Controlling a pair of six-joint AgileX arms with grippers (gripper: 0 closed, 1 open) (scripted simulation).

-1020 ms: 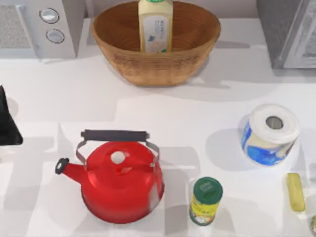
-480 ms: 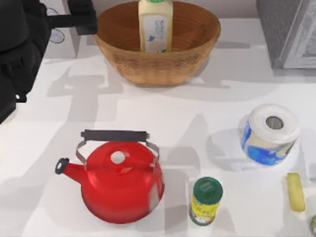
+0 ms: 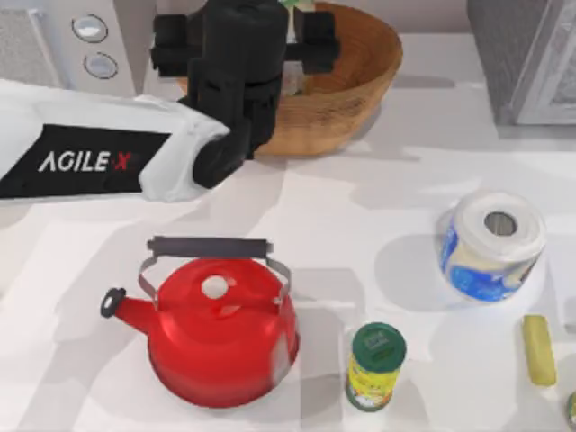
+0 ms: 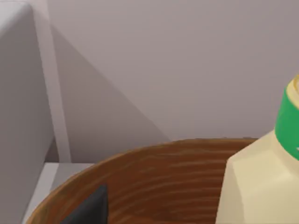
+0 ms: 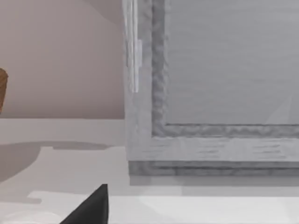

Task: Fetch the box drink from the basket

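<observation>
**Left arm over the basket, carton upright inside**

The box drink (image 4: 261, 182) stood upright in the basket (image 3: 360, 81), its long axis vertical and its green top (image 4: 287, 123) uppermost. From above, my left arm hid nearly all of it; a sliver of green and pale carton showed between the black parts of my wrist. In my left wrist view the carton's cream shoulder and green band rose against the inner wicker wall, with a plain grey wall behind.

My left gripper (image 3: 241, 45) hung over the basket's left half, beside the carton. I could not tell whether its fingers were apart or together; one dark fingertip (image 4: 91, 207) showed low in the wrist view, inside the wicker rim.

The white sleeve of my left arm read "AGILE X" (image 3: 85, 162) in white letters with a red X on a black band. No wording on the carton could be read.

The table (image 3: 360, 225) was white. On it stood a red kettle (image 3: 216, 328) with a dark handle, a green-lidded yellow can (image 3: 375, 364), a paper roll (image 3: 492, 243) in blue-printed wrap and a small yellow item (image 3: 538, 349) at the right edge. A microwave (image 3: 63, 49) sat at the back left, a grey appliance (image 3: 526, 54) at the back right.

My right wrist view faced that grey appliance, one dark fingertip (image 5: 88, 207) in sight.
</observation>
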